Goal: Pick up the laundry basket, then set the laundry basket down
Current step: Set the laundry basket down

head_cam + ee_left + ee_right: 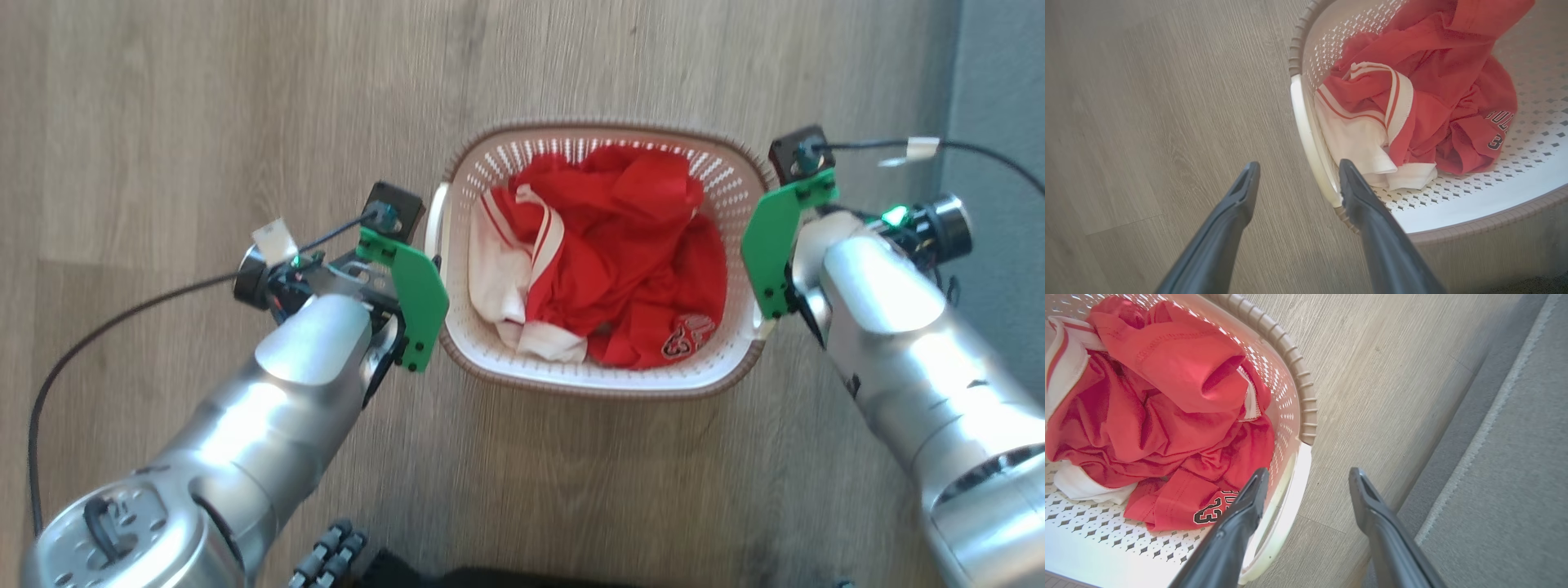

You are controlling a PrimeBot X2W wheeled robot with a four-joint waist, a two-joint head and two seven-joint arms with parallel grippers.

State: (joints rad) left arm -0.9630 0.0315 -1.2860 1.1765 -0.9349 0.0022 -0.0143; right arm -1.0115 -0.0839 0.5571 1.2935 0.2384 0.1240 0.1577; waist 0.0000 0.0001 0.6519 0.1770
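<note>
Head view showed the laundry basket (604,385) on the wood floor (204,122) between both arms, red clothes (620,245) inside. Left jaws stood wide astride the left handle (1306,134), and right jaws stood wide astride the right handle (1290,522). Neither was clamped, so this was likely just after release, with lift and set-down both done. Green plates (420,298) hid the fingertips in the head view; the basket underside was unseen.

Left forearm (277,392) at lower left and right forearm (906,327) at lower right are glossy silver rounded shells. Each wrist has a green plate (416,298) with black screws and a black square camera block (393,208). Black cable (122,314) with a white tape tag (273,238). Green LED (896,216) at right of frame. Left tool (1298,165) and right tool (1308,471) each have two long, dark grey, tapered fingers.
</note>
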